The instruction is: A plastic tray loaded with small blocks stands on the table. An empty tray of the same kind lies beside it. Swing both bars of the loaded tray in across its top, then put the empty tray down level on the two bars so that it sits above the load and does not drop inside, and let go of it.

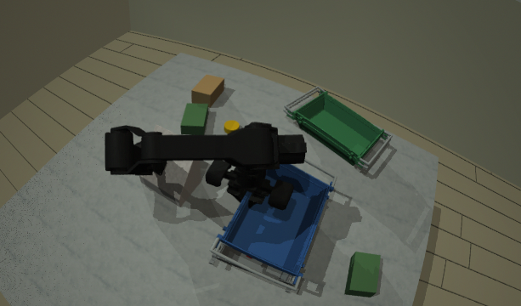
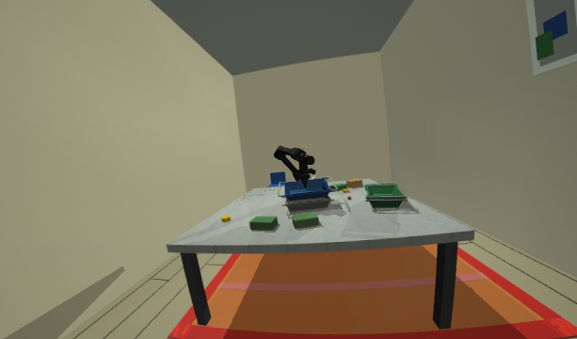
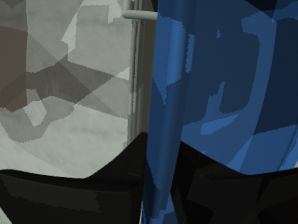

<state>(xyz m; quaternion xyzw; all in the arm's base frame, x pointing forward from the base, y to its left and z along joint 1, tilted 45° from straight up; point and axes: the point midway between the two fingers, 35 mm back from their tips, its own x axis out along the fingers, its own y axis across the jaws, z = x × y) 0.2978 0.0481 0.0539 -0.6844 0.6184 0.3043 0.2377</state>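
The blue empty tray (image 1: pixel 309 238) (image 2: pixel 297 195) (image 3: pixel 169 75) is above the grey tray (image 2: pixel 308 204) and looks near level. My gripper (image 1: pixel 256 201) (image 3: pixel 154 138) is shut on the blue tray's long side wall, one finger inside and one outside. The blue tray's wire bars stick out over its ends. The grey tray is mostly hidden under it; no red shows below the blue tray's near end. How the grey tray's bars lie, and whether the blue tray touches them, I cannot tell.
A green tray (image 1: pixel 357 157) (image 2: pixel 386 202) with bars out stands at the right. Green blocks (image 1: pixel 364 274) (image 2: pixel 264 222), another green block (image 1: pixel 195 119), an orange block (image 1: pixel 207 90) (image 2: pixel 354 183), a yellow disc (image 1: pixel 231 126) and a small red piece (image 2: pixel 349 198) lie around.
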